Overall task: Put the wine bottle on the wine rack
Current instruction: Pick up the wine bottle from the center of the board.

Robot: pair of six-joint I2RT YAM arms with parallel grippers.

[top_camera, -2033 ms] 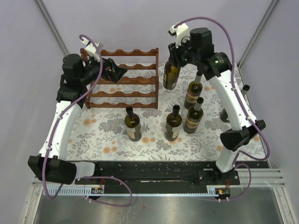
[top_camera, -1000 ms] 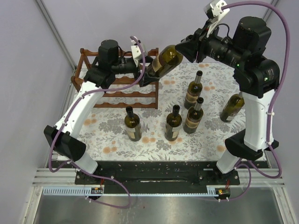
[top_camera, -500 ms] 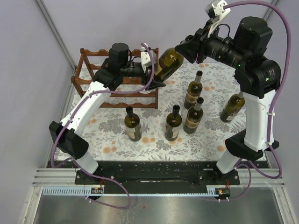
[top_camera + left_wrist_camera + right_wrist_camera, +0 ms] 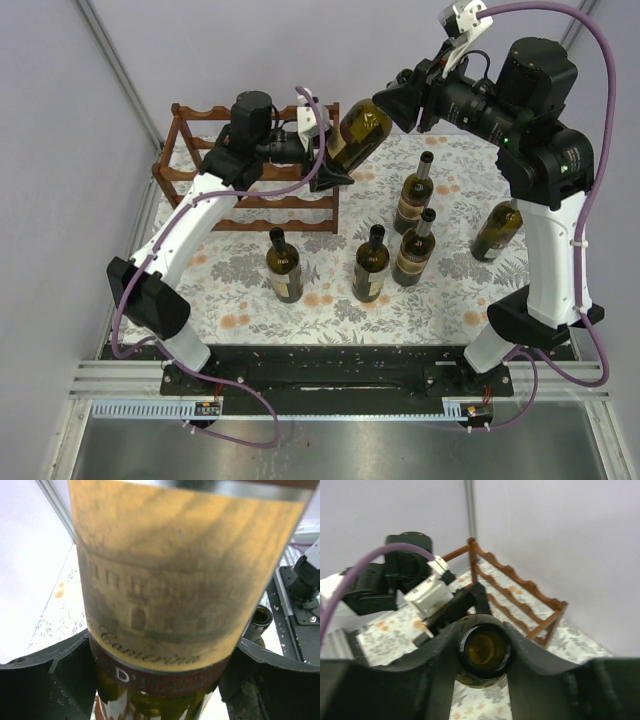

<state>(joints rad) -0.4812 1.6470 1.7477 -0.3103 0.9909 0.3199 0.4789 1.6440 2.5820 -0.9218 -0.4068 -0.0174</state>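
1. The wine bottle (image 4: 358, 128) hangs in the air at the right end of the wine rack (image 4: 260, 200), tilted. Its higher end points away from the rack, and its lower end overlaps the rack's right post in the top view. It lies in none of the scalloped cradles.
2. The left gripper (image 4: 328, 172) reaches along the front of the rack to that right end and meets the lower part of the bottle. In the left wrist view its fingers (image 4: 45, 680) are spread wide, one on each side of the glass, and both sit against it just below the cream label (image 4: 175, 580).
3. The right gripper (image 4: 392, 105) is further from the rack, at the bottle's higher end. In the right wrist view its fingertips (image 4: 435, 670) close snugly around the round end of the bottle, with the rack behind and beyond it.
4. So both arms have hold of the same bottle, one at each end.
5. Five standing bottles (image 4: 284, 265) are on the flowered cloth (image 4: 220, 290), in front of the rack and to its right. The farthest of them is well apart from the rack and partly hidden behind the right arm.
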